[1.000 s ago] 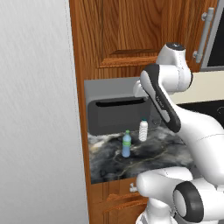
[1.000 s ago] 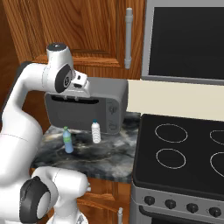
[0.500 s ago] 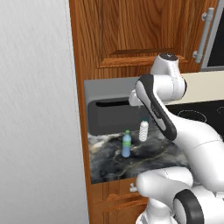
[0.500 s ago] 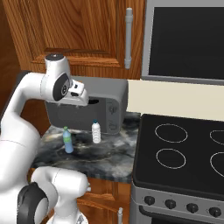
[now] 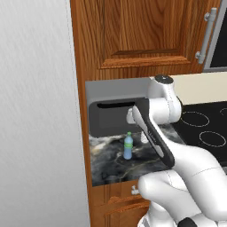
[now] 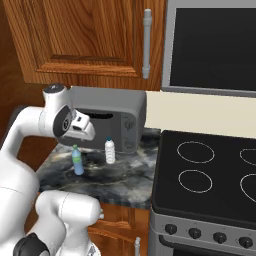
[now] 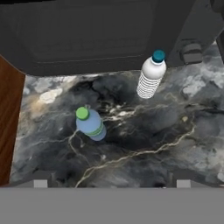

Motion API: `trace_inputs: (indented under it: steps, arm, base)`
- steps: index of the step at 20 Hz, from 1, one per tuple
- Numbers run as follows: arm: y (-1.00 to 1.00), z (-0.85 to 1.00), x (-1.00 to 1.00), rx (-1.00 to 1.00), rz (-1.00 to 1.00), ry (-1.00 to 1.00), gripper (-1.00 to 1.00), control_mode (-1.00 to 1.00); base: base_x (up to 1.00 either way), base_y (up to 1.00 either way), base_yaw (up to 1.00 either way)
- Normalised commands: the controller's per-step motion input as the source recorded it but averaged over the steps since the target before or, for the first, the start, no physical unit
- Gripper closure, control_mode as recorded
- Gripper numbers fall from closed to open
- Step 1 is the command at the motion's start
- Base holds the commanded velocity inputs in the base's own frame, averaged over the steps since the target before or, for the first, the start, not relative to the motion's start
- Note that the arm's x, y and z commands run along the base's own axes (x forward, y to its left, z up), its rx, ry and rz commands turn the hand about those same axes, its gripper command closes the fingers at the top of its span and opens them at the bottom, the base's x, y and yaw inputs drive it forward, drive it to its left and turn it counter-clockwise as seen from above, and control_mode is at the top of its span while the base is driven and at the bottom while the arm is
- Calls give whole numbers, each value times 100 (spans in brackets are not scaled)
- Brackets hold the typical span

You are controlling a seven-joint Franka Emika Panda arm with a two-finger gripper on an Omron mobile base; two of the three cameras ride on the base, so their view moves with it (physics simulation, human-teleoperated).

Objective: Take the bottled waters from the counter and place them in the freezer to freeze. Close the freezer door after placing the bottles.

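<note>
Two bottled waters stand upright on the dark marble counter (image 7: 144,162) in front of the microwave. The blue-tinted one with a green cap (image 7: 90,124) (image 6: 77,160) (image 5: 128,146) is on the left. The whitish ribbed one (image 7: 151,76) (image 6: 109,150) stands right of it, closer to the microwave, and its cap looks teal. My gripper (image 7: 110,181) (image 6: 84,137) hangs above the counter (image 6: 125,180), pointing down, open and empty, with its fingertips (image 7: 41,181) wide apart. The blue bottle lies nearest below it. The freezer's silver-grey outside (image 5: 40,111) rises left of the counter (image 5: 106,166).
A grey boxy microwave (image 6: 120,107) (image 5: 111,117) sits at the back of the counter, close behind the bottles. A black stovetop with ring burners (image 6: 210,175) adjoins on the right. Brown wooden cabinets (image 5: 142,35) hang above, with drawers under the counter.
The gripper is still open. The hand has swung down and left, from in front of the microwave's top to above the bottles. Neither bottle has moved.
</note>
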Motion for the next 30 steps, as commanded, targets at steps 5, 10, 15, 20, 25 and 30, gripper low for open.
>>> trace_inputs:
  steps: [5,10,15,20,25,30]
  arm:
    - [7,-50,-2,0,-1,6,-100,-100]
    - [0,-43,0,0,0,2,-100,-100]
    - [4,-34,3,0,0,0,-100,-100]
    - [22,-29,14,0,0,-1,-100,-100]
    - [10,-25,24,0,0,0,-100,-100]
    - [0,-14,27,0,0,-1,-100,-100]
  base:
    - [0,0,0]
    - [0,0,0]
    - [0,0,0]
    - [0,0,0]
    - [0,0,0]
    - [0,0,0]
